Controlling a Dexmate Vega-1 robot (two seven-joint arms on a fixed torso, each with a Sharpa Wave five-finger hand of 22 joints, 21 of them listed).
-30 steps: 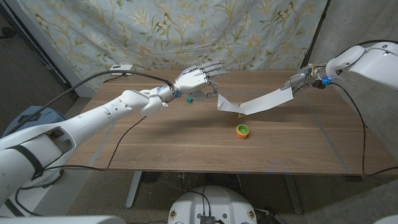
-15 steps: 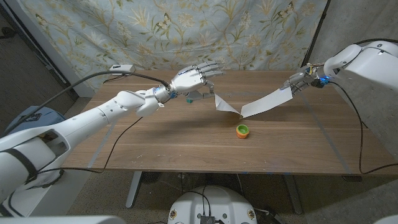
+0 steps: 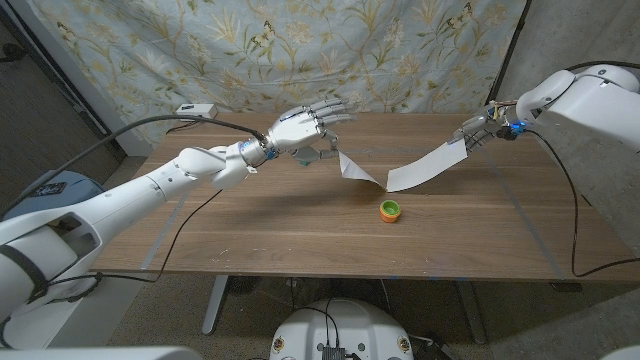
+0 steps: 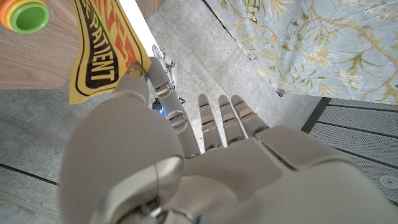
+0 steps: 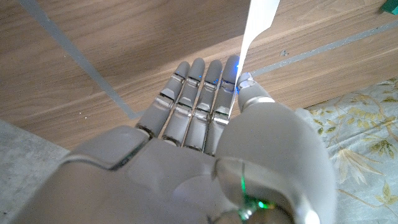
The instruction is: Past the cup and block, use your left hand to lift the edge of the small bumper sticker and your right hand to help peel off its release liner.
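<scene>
My left hand [image 3: 300, 125] hangs above the table's far middle and pinches one end of the small bumper sticker [image 3: 358, 172], which sags in the air. In the left wrist view the sticker [image 4: 99, 56] is yellow with black letters, nipped between the thumb and a finger of my left hand [image 4: 186, 155]. The white release liner [image 3: 425, 165] runs from the sticker up to my right hand [image 3: 482, 127] at the far right. There the liner [image 5: 256, 22] is pinched edge-on by my right hand [image 5: 217, 143]. An orange and green cup [image 3: 390, 210] stands on the table below the strip.
The wooden table [image 3: 300, 235] has bare wood in front of the cup. A black cable [image 3: 195, 215] trails over its left side. A floral cloth [image 3: 250, 50] hangs behind, and a small grey box [image 3: 197, 108] sits at the far left corner.
My left hand has drawn a little to the left, taking the sticker's end with it. The right hand has barely shifted and still holds the liner.
</scene>
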